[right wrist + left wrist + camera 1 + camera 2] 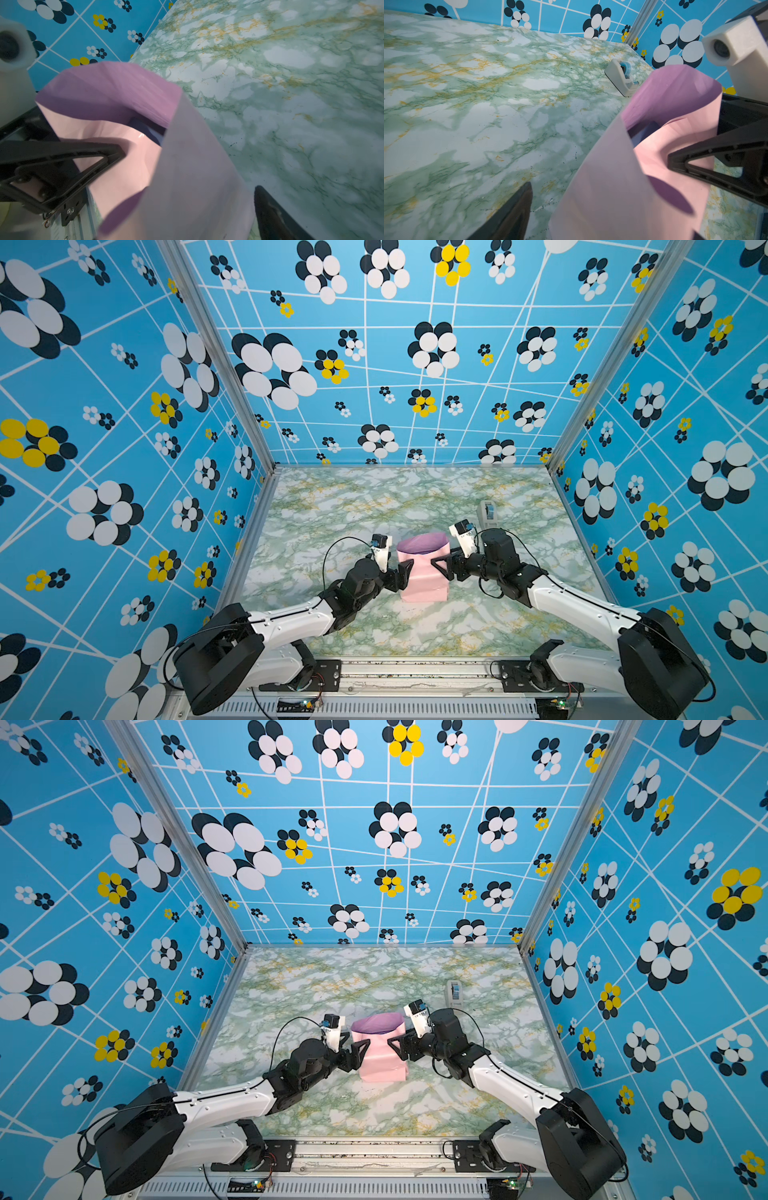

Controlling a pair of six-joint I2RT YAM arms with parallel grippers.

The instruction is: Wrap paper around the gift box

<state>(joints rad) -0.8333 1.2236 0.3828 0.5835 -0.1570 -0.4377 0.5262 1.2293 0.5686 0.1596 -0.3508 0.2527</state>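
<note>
paper (424,585) cupped round box (645,129), flanked by left gripper (408,576) and right gripper (440,569). fingers (512,216) spread, clamping nothing. 1 box, 1 paper.

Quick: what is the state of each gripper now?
Left gripper: open, jaws astride the paper, no grip.
Right gripper: open, astride the paper too.

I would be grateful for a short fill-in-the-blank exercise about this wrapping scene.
The paper stands folded up, its ___ face outward. Inside it sits the dark ___ gift box. The ___ stands on the table beyond the right claw.
Missing words: pink; blue; tape dispenser.
</note>
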